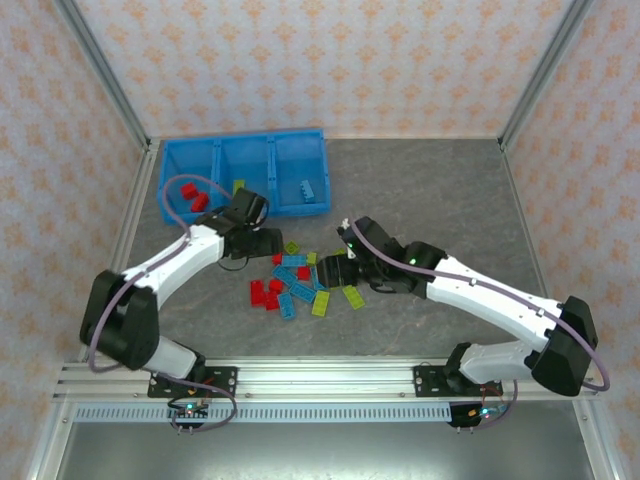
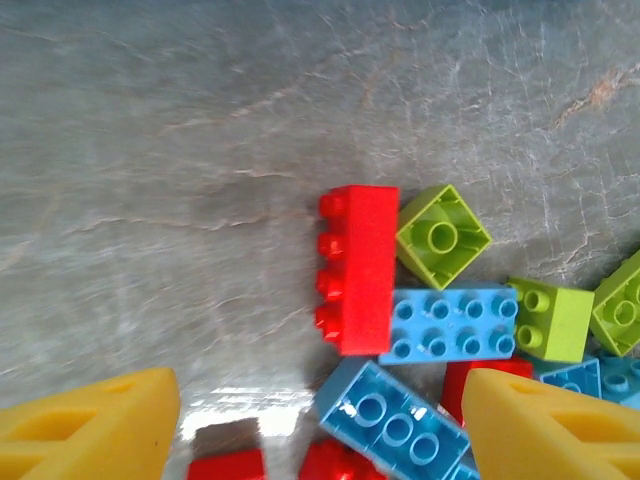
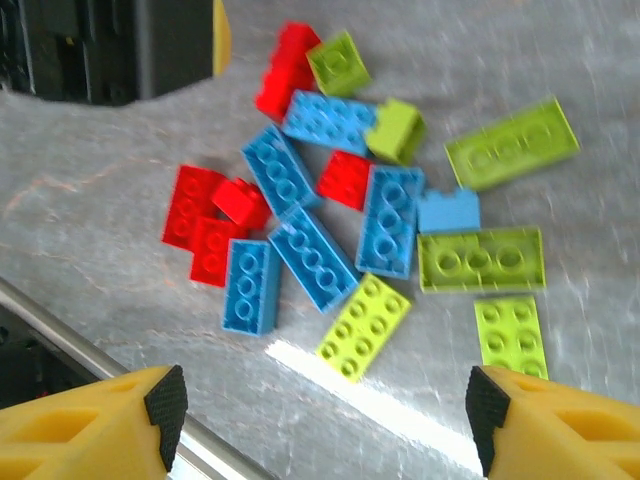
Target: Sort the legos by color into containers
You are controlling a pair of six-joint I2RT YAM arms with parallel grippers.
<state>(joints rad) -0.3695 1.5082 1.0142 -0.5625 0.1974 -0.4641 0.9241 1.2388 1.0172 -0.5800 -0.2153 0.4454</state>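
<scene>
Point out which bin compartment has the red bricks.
The left compartment: it holds the red bricks, while the middle compartment has a yellow-green brick and the right compartment a light blue one.

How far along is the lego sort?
Early. Done: a couple of red legos in the bin's left compartment, one blue brick in the right one, and a green brick in the middle. In hand: nothing. The left gripper and right gripper hover open over the pile. Left: that mixed pile on the table, most of the bricks.
</scene>
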